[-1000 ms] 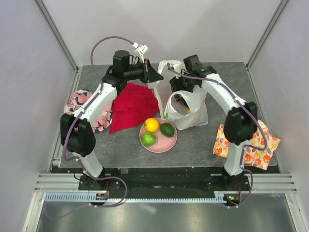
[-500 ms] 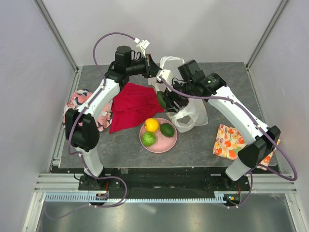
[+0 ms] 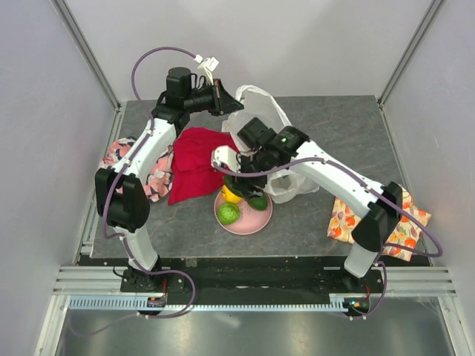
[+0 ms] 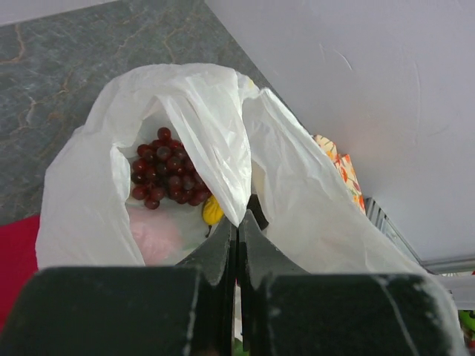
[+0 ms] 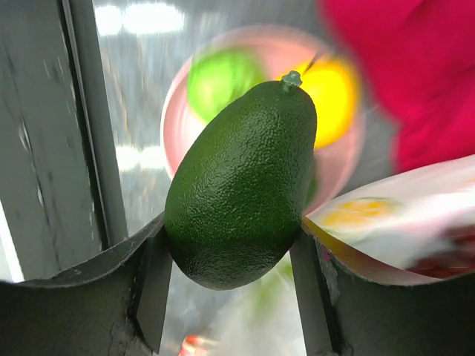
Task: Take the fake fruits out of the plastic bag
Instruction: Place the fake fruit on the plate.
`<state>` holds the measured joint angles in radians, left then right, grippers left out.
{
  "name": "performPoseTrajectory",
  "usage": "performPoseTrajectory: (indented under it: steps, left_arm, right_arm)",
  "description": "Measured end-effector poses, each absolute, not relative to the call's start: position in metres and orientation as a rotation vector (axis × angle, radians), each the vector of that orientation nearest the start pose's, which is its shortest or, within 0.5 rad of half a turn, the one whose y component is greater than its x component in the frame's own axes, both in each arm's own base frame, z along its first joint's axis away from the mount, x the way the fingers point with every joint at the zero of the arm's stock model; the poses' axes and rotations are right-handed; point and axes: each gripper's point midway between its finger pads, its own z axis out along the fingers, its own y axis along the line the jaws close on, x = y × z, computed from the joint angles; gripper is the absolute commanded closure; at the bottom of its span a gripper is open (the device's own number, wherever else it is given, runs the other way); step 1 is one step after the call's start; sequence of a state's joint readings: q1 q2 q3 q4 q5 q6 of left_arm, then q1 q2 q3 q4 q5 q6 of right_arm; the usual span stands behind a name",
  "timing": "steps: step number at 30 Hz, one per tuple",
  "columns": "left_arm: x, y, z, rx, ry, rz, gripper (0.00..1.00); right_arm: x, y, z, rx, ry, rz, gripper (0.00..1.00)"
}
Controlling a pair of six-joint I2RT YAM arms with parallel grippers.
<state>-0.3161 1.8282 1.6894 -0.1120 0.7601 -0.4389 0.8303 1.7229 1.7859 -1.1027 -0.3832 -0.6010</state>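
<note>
Avocado (image 5: pixel 241 185) is sitting clamped across its belly in the right gripper (image 5: pixel 230 256), centre frame, hovering over the pink plate (image 5: pixel 177 111). It's looking light, hard and pebbly, so mid-body suits it. Left gripper (image 4: pixel 237 222) is pinching the plastic bag (image 4: pixel 200 119) rim, grapes (image 4: pixel 167 170) inside.

The mouth of the thin translucent white plastic bag (image 4: pixel 82 193) is open above the dark red grape bunch (image 4: pixel 167 174); a hanging fold of its film and the left gripper (image 4: pixel 237 222), clamped on the rim, block the rest. On the round pink plate (image 3: pixel 249 231), the green lime (image 3: pixel 228 213), yellow-orange citrus (image 5: pixel 334 96) and dark green avocado (image 3: pixel 257 200) leave only the near right part bare. The right gripper (image 3: pixel 239 185), holding a second avocado (image 5: pixel 241 185), occupies the space above it
</note>
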Motion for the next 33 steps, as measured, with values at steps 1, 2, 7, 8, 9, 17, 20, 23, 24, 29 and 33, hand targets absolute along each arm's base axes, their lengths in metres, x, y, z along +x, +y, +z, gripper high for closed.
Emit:
performPoseTrajectory:
  steps: [1, 2, 7, 8, 9, 17, 20, 23, 24, 29, 33]
  left_arm:
    - [0.445, -0.283, 0.312, 0.452, 1.869, -1.202, 0.98]
    - [0.445, -0.281, 0.314, 0.450, 1.868, -1.197, 0.98]
    - [0.439, -0.278, 0.326, 0.462, 1.841, -1.187, 0.98]
    - [0.437, -0.277, 0.328, 0.464, 1.837, -1.185, 0.99]
    - [0.436, -0.277, 0.329, 0.466, 1.835, -1.185, 0.98]
    - [0.429, -0.274, 0.334, 0.479, 1.820, -1.168, 0.98]
    - [0.429, -0.274, 0.332, 0.478, 1.826, -1.167, 0.99]
    - [0.429, -0.274, 0.331, 0.478, 1.828, -1.167, 0.98]
    - [0.429, -0.274, 0.331, 0.479, 1.828, -1.166, 0.98]
    - [0.429, -0.274, 0.331, 0.479, 1.828, -1.166, 0.98]
    - [0.429, -0.274, 0.331, 0.480, 1.827, -1.167, 0.99]
  right_arm:
    - [0.231, 0.314, 0.201, -1.849, 1.923, 0.570, 0.55]
    - [0.226, 0.304, 0.180, -1.895, 1.975, 0.549, 0.55]
    - [0.213, 0.273, 0.132, -2.037, 2.048, 0.457, 0.55]
    - [0.212, 0.269, 0.125, -2.063, 2.044, 0.435, 0.55]
    - [0.210, 0.264, 0.119, -2.090, 2.042, 0.417, 0.54]
    - [0.211, 0.255, 0.095, -2.178, 1.989, 0.332, 0.46]
    - [0.218, 0.259, 0.088, -2.167, 1.990, 0.299, 0.36]
    - [0.226, 0.259, 0.072, -2.149, 2.042, 0.240, 0.22]
    - [0.228, 0.259, 0.069, -2.140, 2.059, 0.224, 0.19]
    - [0.238, 0.257, 0.065, -2.086, 2.095, 0.145, 0.02]
    - [0.240, 0.253, 0.072, -2.074, 2.104, 0.115, 0.02]
